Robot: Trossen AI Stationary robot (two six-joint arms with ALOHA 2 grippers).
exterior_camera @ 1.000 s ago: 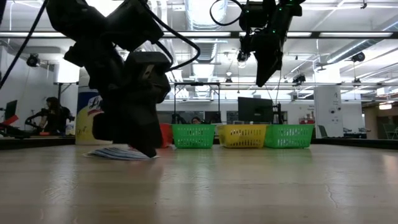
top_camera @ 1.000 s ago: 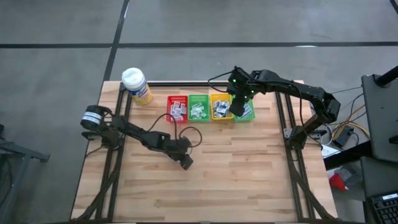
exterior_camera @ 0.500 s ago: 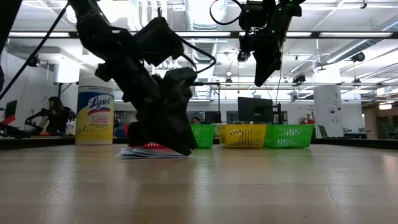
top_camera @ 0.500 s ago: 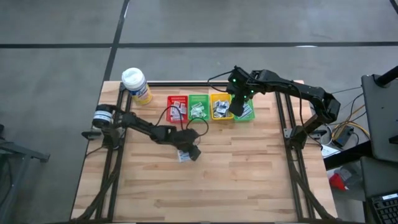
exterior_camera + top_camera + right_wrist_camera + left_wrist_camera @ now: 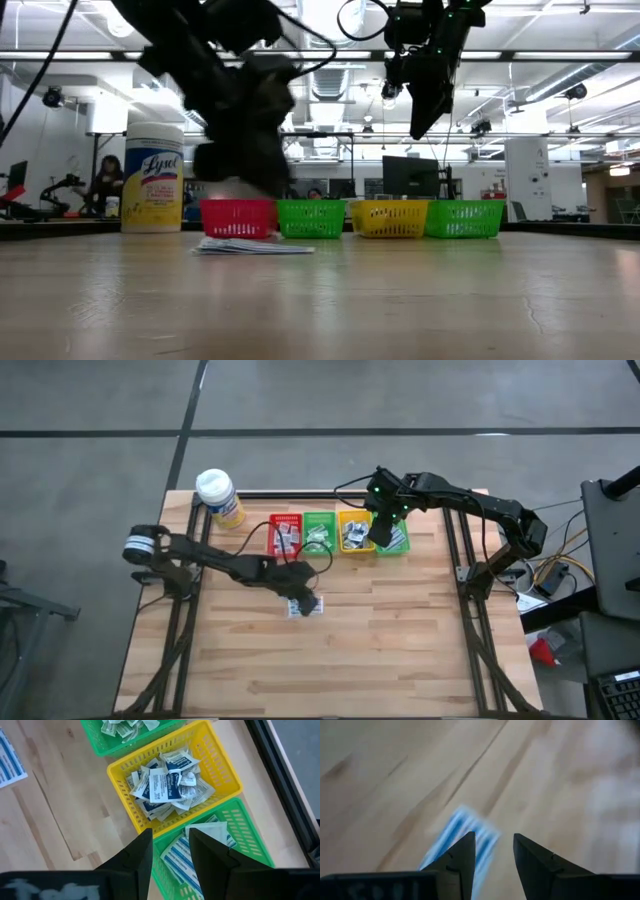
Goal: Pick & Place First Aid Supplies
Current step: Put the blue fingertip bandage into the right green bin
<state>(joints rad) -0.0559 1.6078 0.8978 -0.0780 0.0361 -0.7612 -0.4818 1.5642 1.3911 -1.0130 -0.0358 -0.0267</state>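
Note:
A few flat first aid packets (image 5: 306, 607), white with blue stripes, lie flat on the wood near the table's middle; they also show in the low view (image 5: 252, 246) and the left wrist view (image 5: 461, 829). My left gripper (image 5: 302, 598) hangs slanting just above them (image 5: 245, 183), open by a narrow gap with nothing between its fingers (image 5: 494, 840). My right gripper (image 5: 380, 538) stands high over the yellow bin (image 5: 175, 780) and the right-hand green bin (image 5: 212, 845), pointing down, open (image 5: 170, 847) and empty.
Several bins stand in a row at the far side: red (image 5: 285, 535), green (image 5: 319, 532), yellow (image 5: 352, 532), green (image 5: 398, 542), all with sachets inside. A white-capped yellow bottle (image 5: 220, 497) stands at the far left. Bare wood lies toward the near edge.
My left gripper has risen off the table, gone a little toward the far edge and rolled somewhat. The packets that lay under its fingers have slid a short way to the right and still lie partly under it on the wood.

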